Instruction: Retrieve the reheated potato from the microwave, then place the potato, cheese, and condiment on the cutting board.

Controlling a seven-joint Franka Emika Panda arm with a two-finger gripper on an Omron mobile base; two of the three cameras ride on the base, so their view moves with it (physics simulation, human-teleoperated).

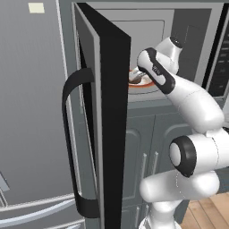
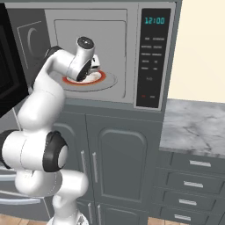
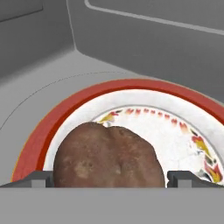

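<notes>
Wide-open gripper (image 3: pixel 109 178) sits low in the hand view, its two dark fingertips (image 3: pixel 38 178) flanking the round dark-brown potato (image 3: pixel 108 158) without closing on it. That potato lies on a white, orange-rimmed round plate (image 3: pixel 144 94) at centre frame. In the right base view the plate rests inside the grey built-in microwave (image 2: pixel 149 57), upper middle.

The microwave (image 2: pixel 127 57) door (image 1: pixel 109 125) stands swung wide, leaving the cavity mouth free. Inside, the back and side walls close in around the orange-rimmed plate (image 3: pixel 39 135), where the potato (image 3: pixel 107 157) sits.
</notes>
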